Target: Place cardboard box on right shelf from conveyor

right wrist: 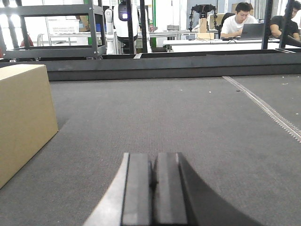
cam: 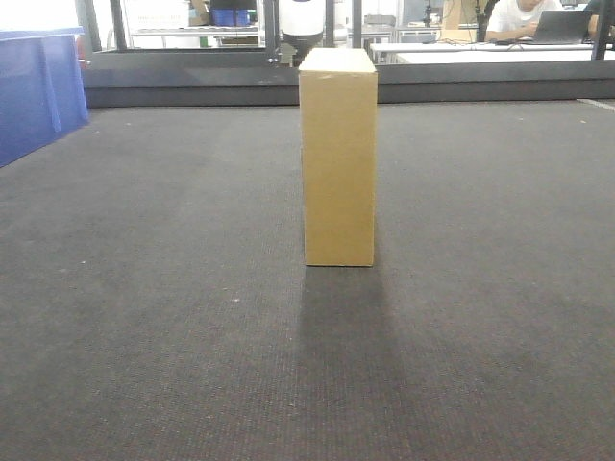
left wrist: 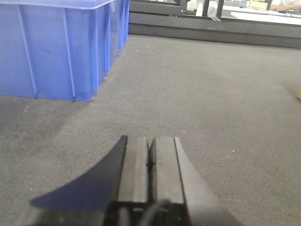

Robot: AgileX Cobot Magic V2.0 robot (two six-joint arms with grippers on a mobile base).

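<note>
The cardboard box (cam: 338, 158) stands upright on the dark grey conveyor (cam: 173, 288), in the middle of the front view. In the right wrist view the same cardboard box (right wrist: 23, 117) fills the left edge, well to the left of my right gripper (right wrist: 152, 157), which is shut with nothing in it, low over the conveyor (right wrist: 211, 122). My left gripper (left wrist: 151, 141) is also shut and empty over the conveyor (left wrist: 211, 103); a sliver of the box (left wrist: 298, 95) shows at the far right edge there. The right shelf is out of view.
A blue plastic bin (left wrist: 56, 47) stands on the belt left of my left gripper, also seen as the bin (cam: 38, 91) at the front view's left edge. A dark rail (cam: 336, 82) closes the belt's far side. A belt seam (right wrist: 268, 110) runs on the right. People sit at desks beyond.
</note>
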